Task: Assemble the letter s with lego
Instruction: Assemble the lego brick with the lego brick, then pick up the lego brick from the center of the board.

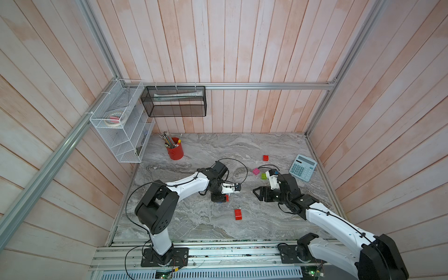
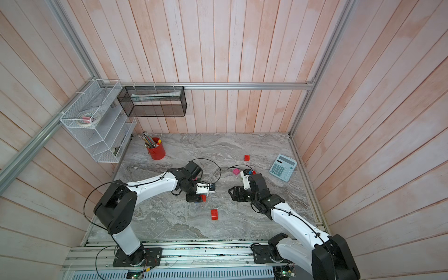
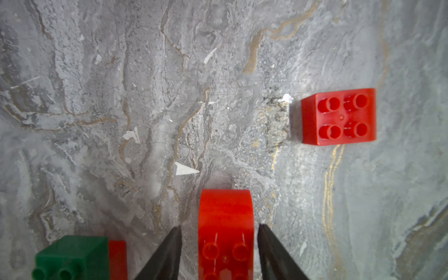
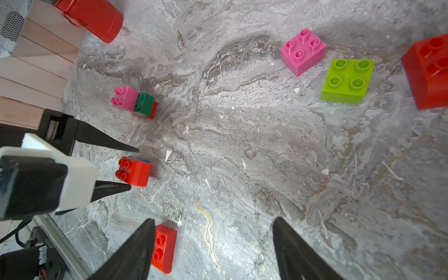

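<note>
We see our left gripper [image 3: 219, 229] low over the gray table [image 3: 121, 97], near the middle. Its two black fingers [image 3: 167, 254] stand a little apart, one on each side of a red brick [image 3: 225, 218] — there is a thin gap on both sides, so they pinch nothing. This brick rests on the table with its knobs turned toward the gripper. Near it sits a small bunch: a dark green brick [image 4: 144, 103] touching a pink brick [image 4: 123, 97] and a bit of red. One more, the lone red brick [image 3: 339, 116], lies apart. Our right gripper [image 4: 213, 219] hangs with its fingers spread wide — nothing is between them. Farther off, a second pink brick [image 4: 303, 51] and a lime brick [image 4: 346, 81] sit just beside each other, not far from the calculator [image 1: 303, 167].
</note>
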Tool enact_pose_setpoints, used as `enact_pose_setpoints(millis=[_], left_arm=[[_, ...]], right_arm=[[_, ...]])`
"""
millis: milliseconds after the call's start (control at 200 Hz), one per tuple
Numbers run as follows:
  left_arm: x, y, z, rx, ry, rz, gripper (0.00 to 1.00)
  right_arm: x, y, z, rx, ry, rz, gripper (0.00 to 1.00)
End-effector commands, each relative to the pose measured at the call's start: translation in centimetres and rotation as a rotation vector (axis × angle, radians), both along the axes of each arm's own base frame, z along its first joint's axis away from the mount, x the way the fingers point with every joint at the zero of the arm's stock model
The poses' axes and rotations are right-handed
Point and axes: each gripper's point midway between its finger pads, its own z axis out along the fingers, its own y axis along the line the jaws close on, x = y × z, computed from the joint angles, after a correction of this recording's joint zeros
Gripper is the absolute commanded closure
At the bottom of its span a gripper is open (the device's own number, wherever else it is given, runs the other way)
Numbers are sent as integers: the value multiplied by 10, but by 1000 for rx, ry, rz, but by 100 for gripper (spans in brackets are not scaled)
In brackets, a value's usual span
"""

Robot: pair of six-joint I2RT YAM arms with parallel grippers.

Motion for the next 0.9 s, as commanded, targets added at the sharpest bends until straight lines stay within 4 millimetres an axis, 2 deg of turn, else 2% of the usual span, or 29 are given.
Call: enact_pose_setpoints(millis=[0, 380, 720, 895], left_arm=[[0, 9, 3, -3, -16, 18, 46], [-7, 20, -12, -10, -14, 20, 47], [-3, 24, -19, 2, -27, 26, 57], [-4, 26, -24, 11, -18, 28, 59]], right_arm=[[1, 2, 11, 15, -23, 15, 23], [-1, 3, 11, 30, -19, 16, 23], [0, 4, 11, 35, -18, 21, 23], [-1, 5, 10, 35, -14, 24, 23]])
